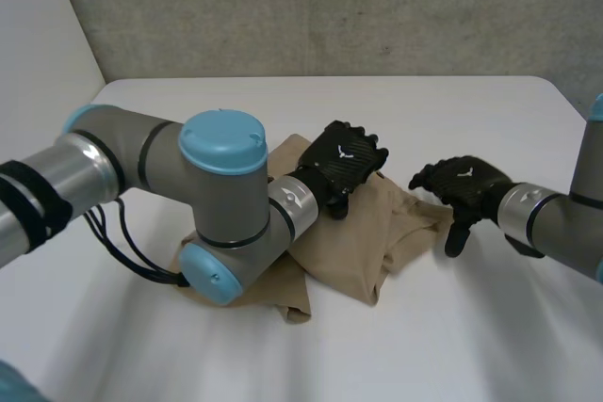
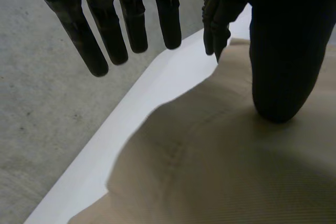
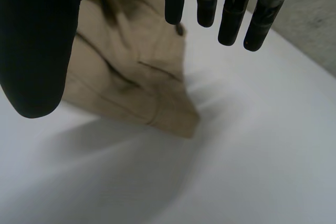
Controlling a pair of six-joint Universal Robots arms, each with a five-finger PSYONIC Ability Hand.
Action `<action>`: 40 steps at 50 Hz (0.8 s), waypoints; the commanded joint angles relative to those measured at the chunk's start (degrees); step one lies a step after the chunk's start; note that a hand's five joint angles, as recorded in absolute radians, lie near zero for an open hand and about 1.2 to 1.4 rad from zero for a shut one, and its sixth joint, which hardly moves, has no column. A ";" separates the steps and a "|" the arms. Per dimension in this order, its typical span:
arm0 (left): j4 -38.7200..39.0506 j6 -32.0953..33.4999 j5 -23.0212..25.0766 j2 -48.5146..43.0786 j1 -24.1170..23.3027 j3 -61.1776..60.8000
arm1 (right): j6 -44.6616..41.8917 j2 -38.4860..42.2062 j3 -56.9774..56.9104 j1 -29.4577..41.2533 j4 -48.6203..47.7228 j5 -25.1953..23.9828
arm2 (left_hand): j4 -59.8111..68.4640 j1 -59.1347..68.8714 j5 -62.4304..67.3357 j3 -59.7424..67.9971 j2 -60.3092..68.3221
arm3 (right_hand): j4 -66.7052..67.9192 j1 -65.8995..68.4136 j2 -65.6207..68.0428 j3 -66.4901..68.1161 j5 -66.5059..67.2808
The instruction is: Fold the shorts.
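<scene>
While the left hand (image 1: 347,165) sits over the far part of the shorts (image 1: 372,233), its fingers (image 2: 107,30) are straight and spread with nothing between them. Its thumb seems to rest on the cloth, so it grasps nothing. The right hand (image 1: 468,187) hovers just beside the shorts' right corner, its fingers (image 3: 231,14) also straight and released, with that tan corner lying below its palm. The shorts lie rumpled and already partly doubled over near the middle of the white bench (image 1: 452,336). One end is tucked under the left arm's elbow and a flap points toward the bench's near edge. They look like thin woven cloth: light, limp and quick to sag or bunch wherever they are not held. On so smooth a bench they would probably slide rather than stay put under a push. The stitched edges look like the best places to take hold, pinching both layers at the right corner and at the hem or waistband. A firm pinch on a seam should carry the fold over without the layers slipping apart.
</scene>
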 commanded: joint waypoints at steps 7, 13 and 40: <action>-1.86 1.88 2.16 -5.48 -0.02 2.88 | 0.53 4.11 0.58 0.43 -4.40 -1.15 | 15.44 14.97 15.29 15.41 15.37 | 14.23 16.28 13.50 13.28 12.56; -1.95 3.82 1.90 -5.57 0.07 2.97 | 0.62 5.69 0.67 0.43 -6.50 -1.06 | 27.71 27.25 27.57 27.69 27.64 | 20.10 22.16 19.37 19.15 18.43; -1.95 4.61 -16.11 25.53 6.13 -18.29 | 4.93 -11.77 -0.38 0.61 -8.64 3.94 | 53.96 53.49 53.81 53.93 53.88 | 66.32 68.37 65.59 65.37 64.65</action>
